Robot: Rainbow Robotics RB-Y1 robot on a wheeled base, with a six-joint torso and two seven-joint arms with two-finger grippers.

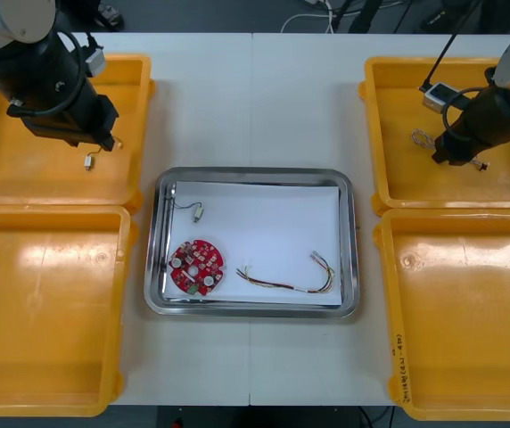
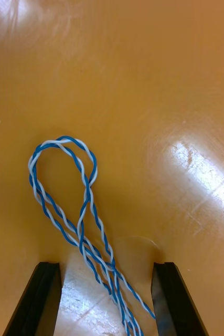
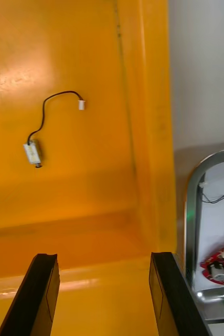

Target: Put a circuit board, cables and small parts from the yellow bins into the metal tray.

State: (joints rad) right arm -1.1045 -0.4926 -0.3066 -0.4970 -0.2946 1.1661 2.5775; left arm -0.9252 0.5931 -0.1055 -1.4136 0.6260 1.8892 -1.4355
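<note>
Front view: 4 yellow bins (image 1: 41, 303), 2 per side of the counter (image 1: 255, 98). The metal tray (image 1: 255, 174) between them holds 1 red circuit board (image 1: 196, 266), 1 red and yellow cable (image 1: 291, 278) and 1 small metal part on a thin lead (image 1: 197, 211). My right gripper (image 1: 440, 155) is down in the far right bin (image 1: 433, 189), w/ 1 blue and white cable (image 1: 422, 138) under it. My left gripper (image 1: 107, 140) hangs over the far left bin (image 1: 23, 169); a 2nd small metal part (image 1: 88, 160) lies just near of it

Right wrist view: fingers (image 2: 35, 299) released, spread wide. The cable's twisted strands run between them, long axis straight out past the tips, loop end ahead. Not gripped yet; I judge closing here would catch the strands, and this arm's the nearer one

Left wrist view: fingers (image 3: 172, 294) spread too, holding nothing. The 2nd part lies well ahead of the tips, black lead curling away
</note>
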